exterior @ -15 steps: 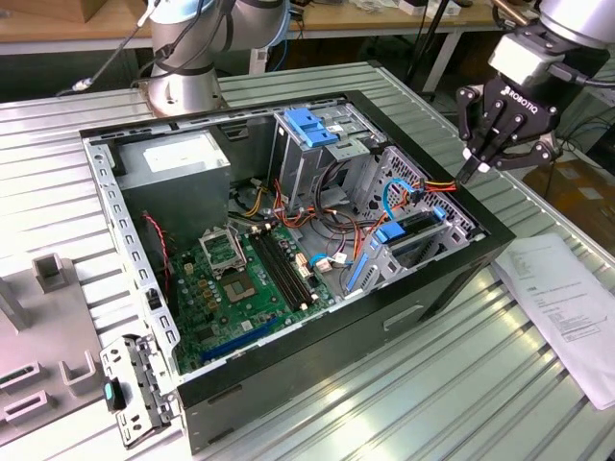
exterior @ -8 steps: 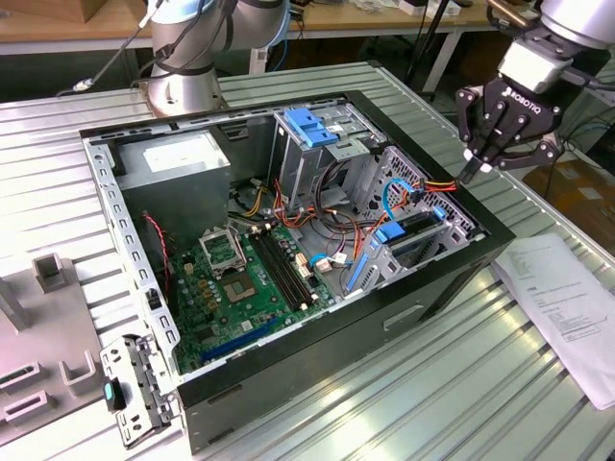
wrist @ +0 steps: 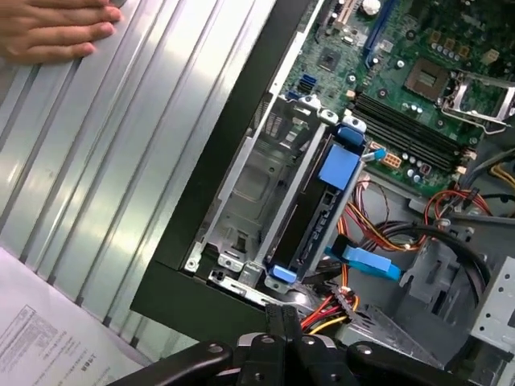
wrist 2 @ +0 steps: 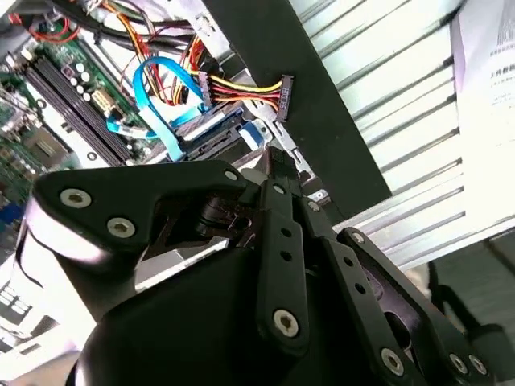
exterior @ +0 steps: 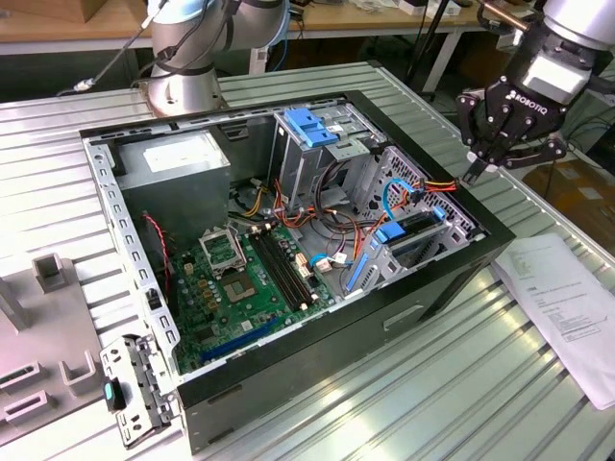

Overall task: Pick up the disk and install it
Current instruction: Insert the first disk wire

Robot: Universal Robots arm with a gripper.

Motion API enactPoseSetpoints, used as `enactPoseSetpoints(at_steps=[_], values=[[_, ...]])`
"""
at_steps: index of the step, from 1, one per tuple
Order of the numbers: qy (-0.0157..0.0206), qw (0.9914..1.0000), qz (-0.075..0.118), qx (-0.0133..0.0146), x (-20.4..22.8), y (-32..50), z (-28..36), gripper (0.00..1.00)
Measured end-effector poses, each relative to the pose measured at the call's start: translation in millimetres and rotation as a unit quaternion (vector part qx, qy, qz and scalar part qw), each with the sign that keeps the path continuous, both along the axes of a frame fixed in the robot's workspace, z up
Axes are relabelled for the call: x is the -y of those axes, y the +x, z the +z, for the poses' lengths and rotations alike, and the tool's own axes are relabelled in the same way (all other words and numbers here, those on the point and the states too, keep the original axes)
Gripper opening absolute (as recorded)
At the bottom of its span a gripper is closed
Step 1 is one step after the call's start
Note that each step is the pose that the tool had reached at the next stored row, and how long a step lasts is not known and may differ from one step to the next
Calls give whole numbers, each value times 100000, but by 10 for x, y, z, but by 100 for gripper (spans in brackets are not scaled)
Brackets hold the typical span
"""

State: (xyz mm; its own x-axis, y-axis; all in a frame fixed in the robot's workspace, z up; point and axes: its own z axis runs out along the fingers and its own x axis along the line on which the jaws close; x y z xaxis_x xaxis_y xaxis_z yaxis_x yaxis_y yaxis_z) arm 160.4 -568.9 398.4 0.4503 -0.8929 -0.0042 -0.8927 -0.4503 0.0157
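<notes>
Hovers over the rim of the open black computer case (exterior: 288, 370), with the black two-finger gripper (exterior: 478, 175) (wrist: 282, 315) pressed together on nothing. Just below the tips and inward: the flat disk in its bright blue plastic carrier rail (exterior: 411, 236) (wrist: 315, 211), seated on edge in the grey metal drive cage (wrist: 257, 185), apart from the tool. Close beside the tips, a red-yellow-black cable connector (wrist 2: 283, 95). Outward, well apart, a person's hand (wrist: 52, 32) flat on the ribbed metal table (exterior: 432, 384).
</notes>
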Motion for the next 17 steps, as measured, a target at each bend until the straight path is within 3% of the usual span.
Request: enactPoseSetpoints(at_steps=[2,3,4,5,9,10,11,12,13,15,16,17], values=[[-11,99965,2648,10,-2,19,-13,11],[-211,99955,2950,450,-21,27,-19,11],[-423,99891,4484,1219,-37,28,-32,11],[-464,99796,6230,1291,-37,28,-39,11],[-526,99179,12674,1616,-37,27,-79,11],[-609,99019,13825,1914,-39,27,-89,11],[-784,98862,14844,2305,-48,28,-98,24],[-1008,98808,15148,2552,-98,29,-110,30],[-1201,98783,15268,2706,-165,30,-126,30],[-1336,98744,15464,2942,-204,31,-140,30],[-1496,98710,15598,3298,-220,30,-148,30],[-1783,98675,15637,3946,-226,31,-153,30]])
